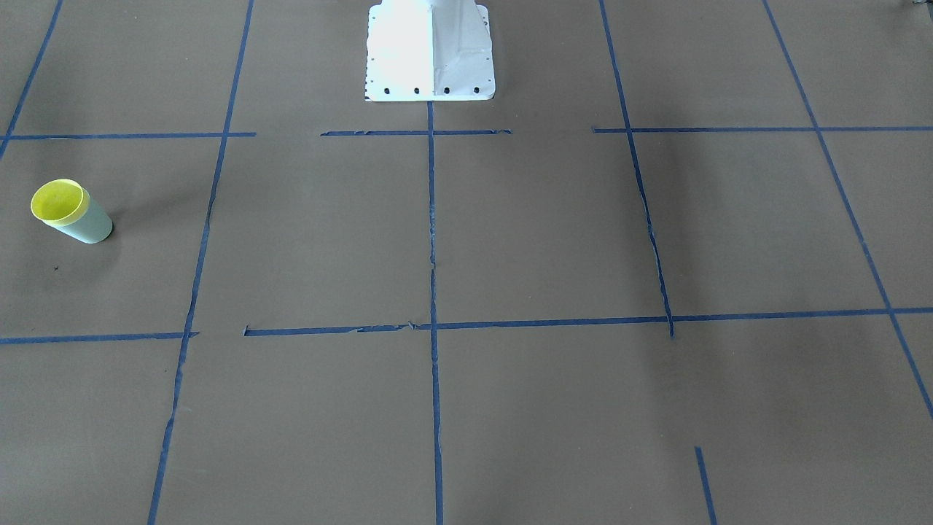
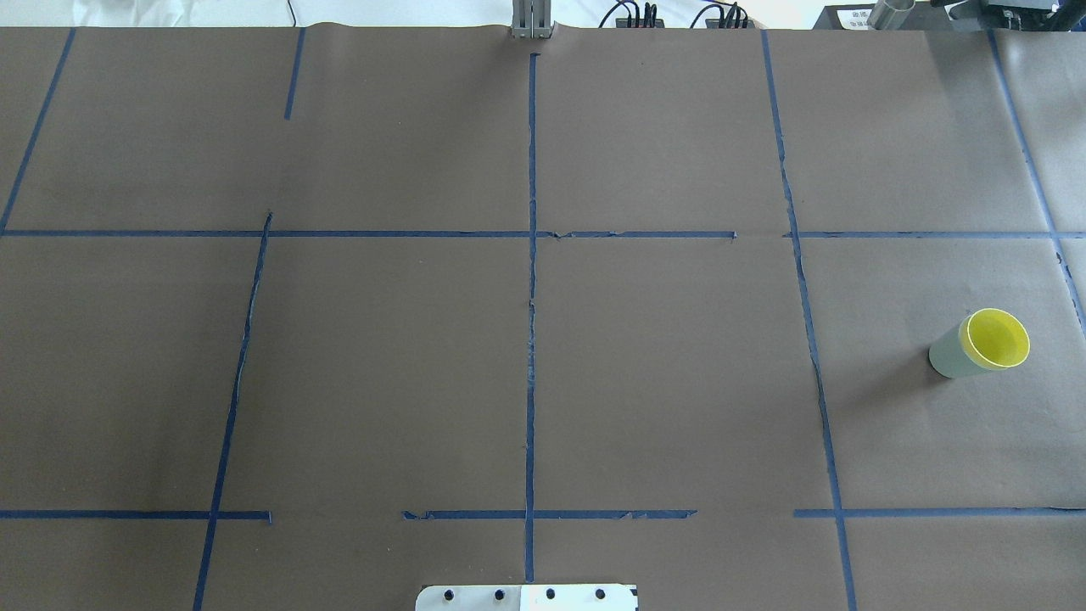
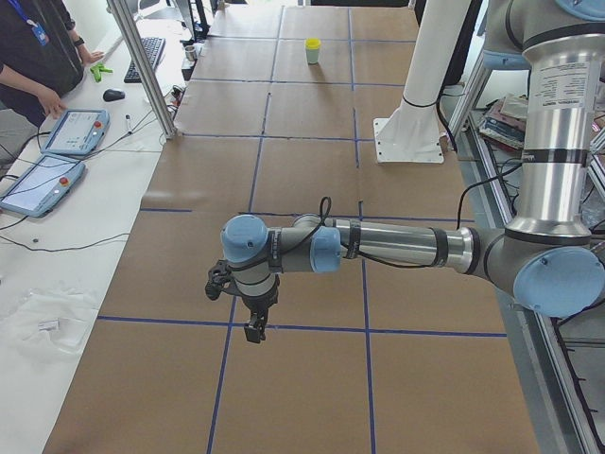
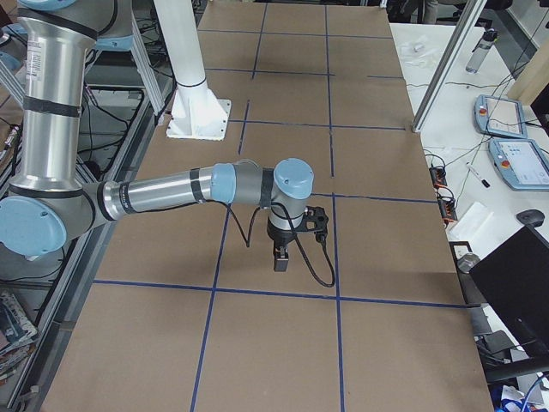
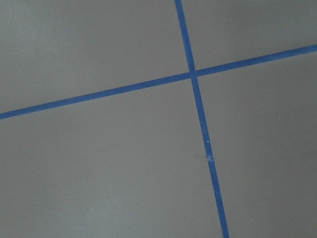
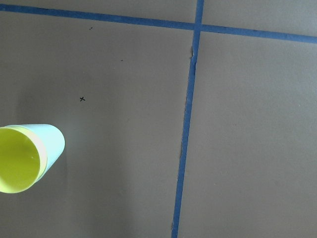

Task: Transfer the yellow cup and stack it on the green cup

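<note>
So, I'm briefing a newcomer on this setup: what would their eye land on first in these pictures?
The bright yellow cup, nested inside the green cup, standing alone near the edge of the table on the robot's right. Then the blue tape lines gridding its brown cover. In the side views the left tool and right tool hang over bare paper, away from the cups.

Brown paper over the whole table (image 2: pixel 382 382), split into large squares by blue tape lines (image 2: pixel 532 339), torn in places. Even, soft light, faint shadows only. In the left side view, along the left edge, a white bench (image 3: pixel 85 218) with two tablet consoles (image 3: pixel 74 130), a keyboard (image 3: pixel 151 52) and a mouse (image 3: pixel 113 95), beside an aluminium post (image 3: pixel 145 76). At the right edge, folded cloths (image 3: pixel 506 118).
</note>
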